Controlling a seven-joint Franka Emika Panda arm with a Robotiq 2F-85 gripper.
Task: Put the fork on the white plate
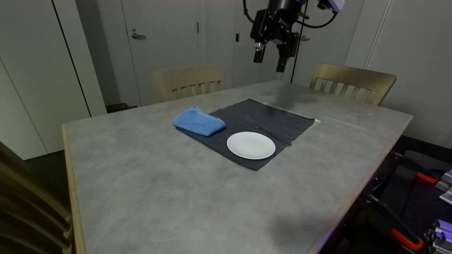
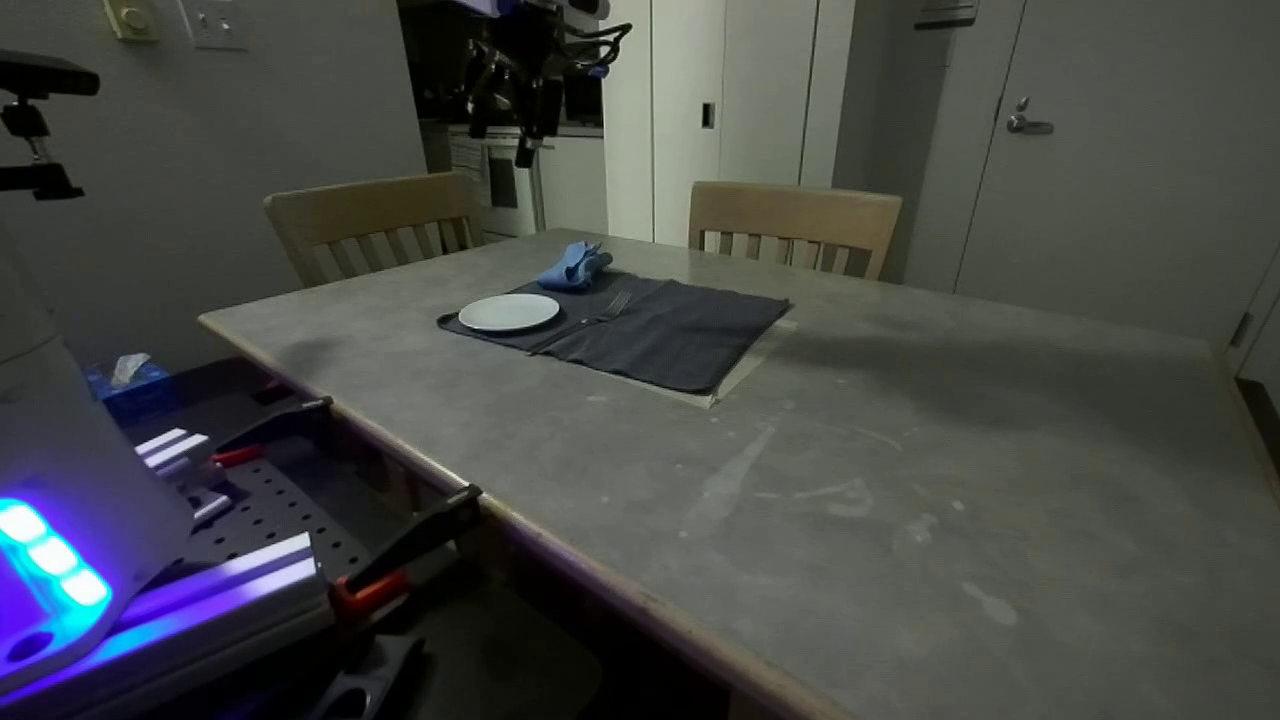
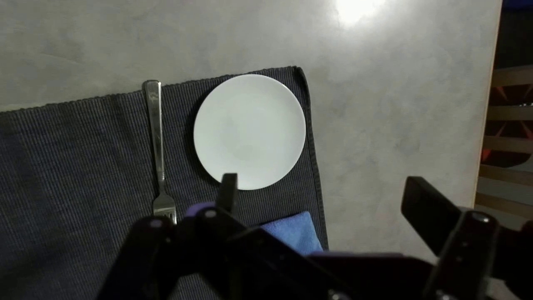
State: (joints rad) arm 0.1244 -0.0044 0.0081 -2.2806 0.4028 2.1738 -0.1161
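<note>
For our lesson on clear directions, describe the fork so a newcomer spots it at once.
On the grey table lies a dark placemat. On it, beside but not touching the white plate, lies the fork, its handle end at the mat's edge. It is slim and silvery, unlike the round plate and folded blue cloth.

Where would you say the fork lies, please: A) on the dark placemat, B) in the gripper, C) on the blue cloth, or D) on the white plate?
A: the wrist view shows the fork on the dark placemat, apart from the white plate.
</note>
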